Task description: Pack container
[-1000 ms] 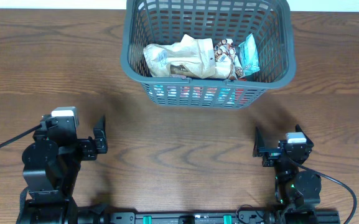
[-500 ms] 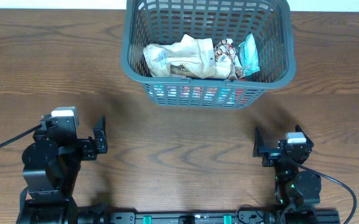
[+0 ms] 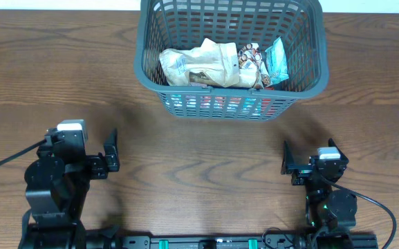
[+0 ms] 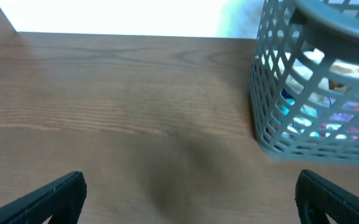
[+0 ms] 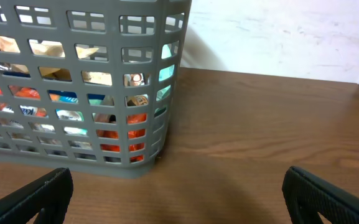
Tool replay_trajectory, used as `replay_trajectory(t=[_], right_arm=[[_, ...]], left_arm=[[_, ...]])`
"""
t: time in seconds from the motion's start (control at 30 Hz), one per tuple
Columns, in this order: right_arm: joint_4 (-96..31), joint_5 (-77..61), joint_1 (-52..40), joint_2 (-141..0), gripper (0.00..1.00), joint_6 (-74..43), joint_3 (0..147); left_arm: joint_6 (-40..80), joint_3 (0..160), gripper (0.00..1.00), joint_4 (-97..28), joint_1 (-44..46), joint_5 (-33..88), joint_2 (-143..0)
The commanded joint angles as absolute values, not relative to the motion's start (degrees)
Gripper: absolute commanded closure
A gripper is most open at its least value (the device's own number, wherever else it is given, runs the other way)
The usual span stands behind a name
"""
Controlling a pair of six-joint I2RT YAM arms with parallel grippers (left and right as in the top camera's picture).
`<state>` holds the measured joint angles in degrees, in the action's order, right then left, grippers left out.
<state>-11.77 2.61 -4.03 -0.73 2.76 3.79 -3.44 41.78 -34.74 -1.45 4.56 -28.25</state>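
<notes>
Grey basket (image 3: 213,107) w/ packets (image 3: 206,66) inside sits on desk (image 3: 206,173); left pincer (image 3: 111,150) & right pincer (image 3: 286,158) rest nr front, jaws wide apart, empty.

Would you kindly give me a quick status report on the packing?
Left gripper open, empty. Right gripper open, empty. Basket holds packets. Nothing in the way.
</notes>
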Motion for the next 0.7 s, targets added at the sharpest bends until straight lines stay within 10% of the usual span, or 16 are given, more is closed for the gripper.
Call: replay_trajectory(t=[0.0,0.67], right_arm=[[-11.75,2.98,-4.32,-0.32,0.01,3.46,3.53],[-11.75,2.98,-4.32,-0.32,0.01,3.46,3.53]], left_arm=[[-5.13,41.3,0.01,-36.42,-1.54,4.82,-23.24],[-5.13,6.42,0.01,6.44,-1.54,4.19,-2.02]])
